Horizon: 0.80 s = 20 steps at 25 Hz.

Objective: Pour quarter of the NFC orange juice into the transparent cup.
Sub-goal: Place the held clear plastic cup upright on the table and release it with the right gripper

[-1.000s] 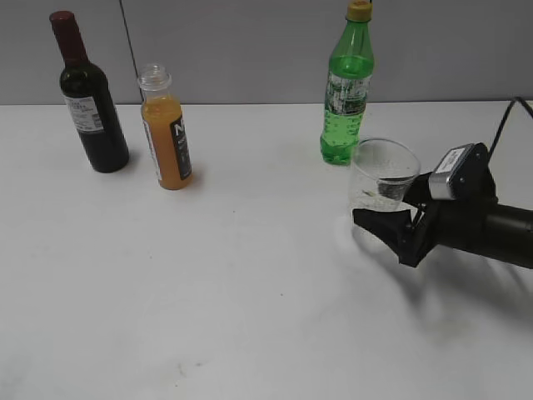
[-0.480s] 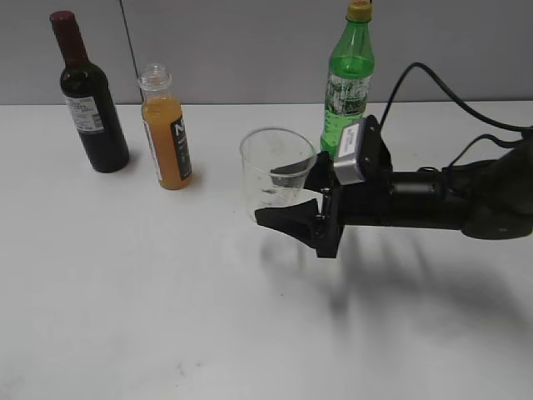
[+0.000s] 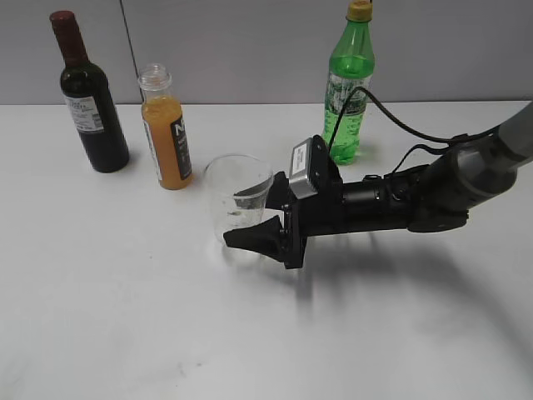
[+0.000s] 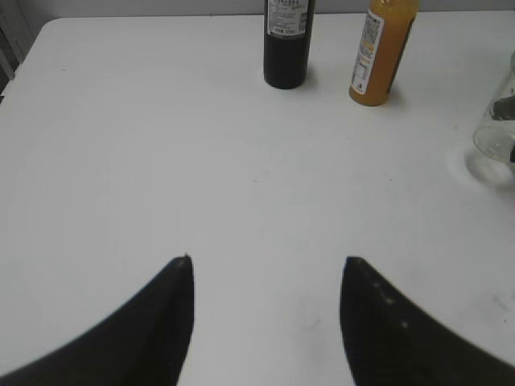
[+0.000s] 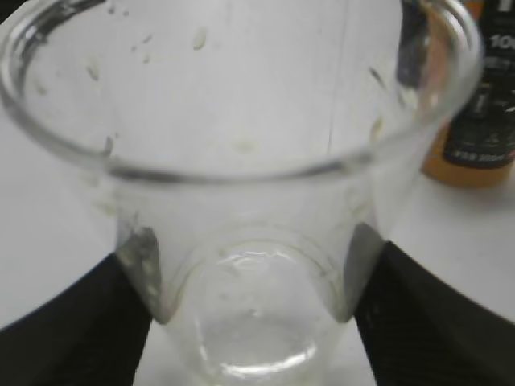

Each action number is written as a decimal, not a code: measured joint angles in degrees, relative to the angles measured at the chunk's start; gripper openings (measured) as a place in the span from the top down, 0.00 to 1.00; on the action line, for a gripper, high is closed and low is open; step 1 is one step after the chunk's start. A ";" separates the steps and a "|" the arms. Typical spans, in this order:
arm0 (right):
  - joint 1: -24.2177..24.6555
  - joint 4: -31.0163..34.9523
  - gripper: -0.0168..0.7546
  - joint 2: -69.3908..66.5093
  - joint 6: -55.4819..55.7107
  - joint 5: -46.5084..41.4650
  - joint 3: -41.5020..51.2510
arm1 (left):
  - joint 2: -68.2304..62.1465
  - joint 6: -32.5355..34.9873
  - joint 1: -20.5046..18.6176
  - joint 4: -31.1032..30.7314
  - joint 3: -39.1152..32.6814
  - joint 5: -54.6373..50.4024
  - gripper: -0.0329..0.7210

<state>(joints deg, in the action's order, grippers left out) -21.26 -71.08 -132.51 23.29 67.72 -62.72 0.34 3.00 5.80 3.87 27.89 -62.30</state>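
The NFC orange juice (image 3: 166, 137) stands uncapped at the back left of the table, orange with a black label; it also shows in the left wrist view (image 4: 380, 48) and blurred in the right wrist view (image 5: 475, 121). The transparent cup (image 3: 237, 196) is upright just right of and in front of it, its base close to the tabletop. My right gripper (image 3: 241, 218) is shut on the cup's lower wall, one finger on each side (image 5: 253, 273). The cup (image 5: 241, 161) is empty. My left gripper (image 4: 267, 261) hangs open over bare table, with the cup (image 4: 497, 137) at its far right.
A dark wine bottle (image 3: 90, 100) stands left of the juice and also appears at the top of the left wrist view (image 4: 287, 40). A tall green soda bottle (image 3: 347, 92) stands at the back, behind my right arm. A cable loops over the right arm.
My right arm has carried the cup leftward across the table, from in front of the green bottle to just beside the orange juice. The bottles have not moved.
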 joint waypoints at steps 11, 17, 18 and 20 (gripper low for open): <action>-0.20 -10.99 0.28 -2.23 2.21 -5.09 -4.20 | 0.00 0.00 0.00 0.00 0.00 0.00 0.37; -0.20 -11.55 0.28 -3.15 2.60 -5.13 -4.31 | 0.00 0.00 0.00 0.00 0.00 0.00 0.37; -0.20 -11.68 0.28 -3.15 2.71 -5.32 -4.31 | 0.00 0.00 0.00 0.00 0.00 0.00 0.37; -0.20 -12.27 0.27 -3.15 3.51 -5.68 -4.37 | 0.00 0.00 0.00 0.00 0.00 0.00 0.37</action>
<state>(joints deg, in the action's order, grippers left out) -21.46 -83.35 -135.66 26.80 62.04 -67.09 0.34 3.00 5.80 3.87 27.89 -62.30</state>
